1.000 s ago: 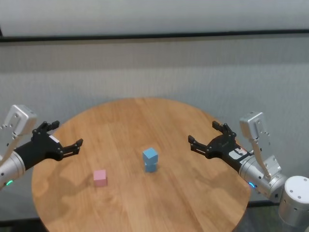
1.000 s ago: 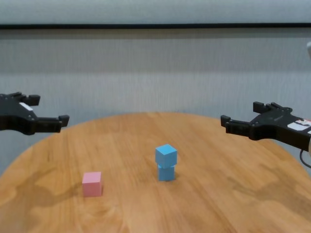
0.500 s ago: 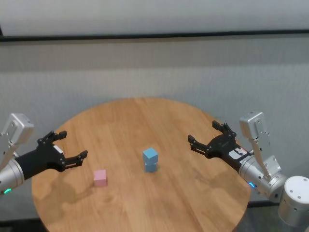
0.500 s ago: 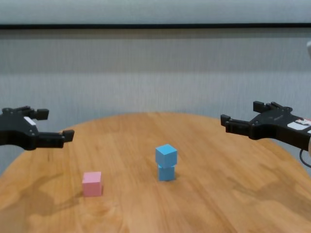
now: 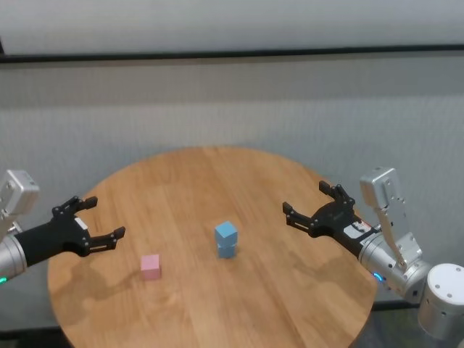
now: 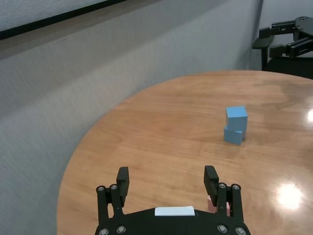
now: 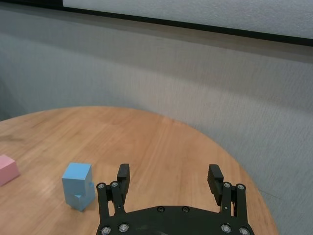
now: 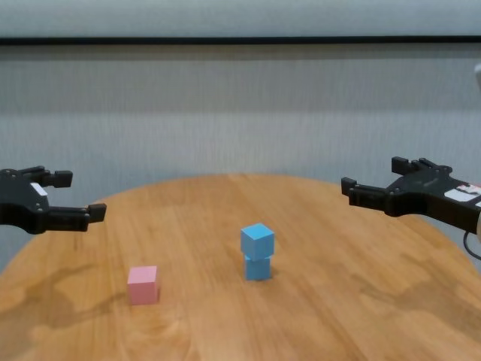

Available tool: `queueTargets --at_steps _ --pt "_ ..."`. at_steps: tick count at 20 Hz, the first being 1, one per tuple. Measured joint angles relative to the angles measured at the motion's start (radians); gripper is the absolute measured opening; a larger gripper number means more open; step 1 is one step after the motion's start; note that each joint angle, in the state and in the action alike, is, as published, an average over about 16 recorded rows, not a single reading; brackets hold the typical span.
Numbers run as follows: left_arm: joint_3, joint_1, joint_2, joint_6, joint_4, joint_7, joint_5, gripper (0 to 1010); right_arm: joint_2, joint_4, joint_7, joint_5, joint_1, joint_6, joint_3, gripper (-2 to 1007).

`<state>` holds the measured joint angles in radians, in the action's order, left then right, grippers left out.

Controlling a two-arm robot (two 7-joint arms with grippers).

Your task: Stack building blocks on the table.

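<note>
Pink block lies nearest the left claw

Pink block (image 5: 150, 266) sits alone on the bench (image 5: 203, 181), toward the robot's left and well apart from the two light blue blocks (image 5: 225, 240), which already stand one on the other near the bench's middle, the upper one turned a little askew. The left claw (image 5: 85, 226) hangs wide and empty above the bench's left edge, with the pink block just ahead of it and lower down. The right claw (image 5: 312, 206) hovers equally wide and empty over the right side, with the blue pair between it and the pink block. Judged from this layout, the left arm is the natural one to fetch the pink block; a cube has no long axis, so any square approach should serve
</note>
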<state>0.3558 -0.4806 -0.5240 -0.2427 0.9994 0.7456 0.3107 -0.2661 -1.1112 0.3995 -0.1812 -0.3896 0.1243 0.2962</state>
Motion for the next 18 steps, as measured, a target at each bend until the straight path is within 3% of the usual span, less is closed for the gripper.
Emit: queueTargets --at_steps 4,7,11,18 --pt "0.014 -0.021 -0.001 -0.009 -0.022 0.007 0.0 1003 0.0 0.0 0.0 0.0 0.0 0.0 0.0 1005" --pt "0.022 -0.015 -0.006 0.01 0.002 -0.011 -0.004 1003 0.0 -0.001 0.0 0.0 0.0 0.0 0.0 1004" --pt "0.027 0.017 -0.018 0.06 0.073 -0.054 -0.014 1003 0.001 -0.001 -0.001 0.0 0.0 0.0 0.0 1005" --pt "0.025 0.1 -0.035 0.173 0.222 -0.137 -0.026 1003 0.001 -0.001 -0.001 0.0 0.0 0.0 0.0 1005"
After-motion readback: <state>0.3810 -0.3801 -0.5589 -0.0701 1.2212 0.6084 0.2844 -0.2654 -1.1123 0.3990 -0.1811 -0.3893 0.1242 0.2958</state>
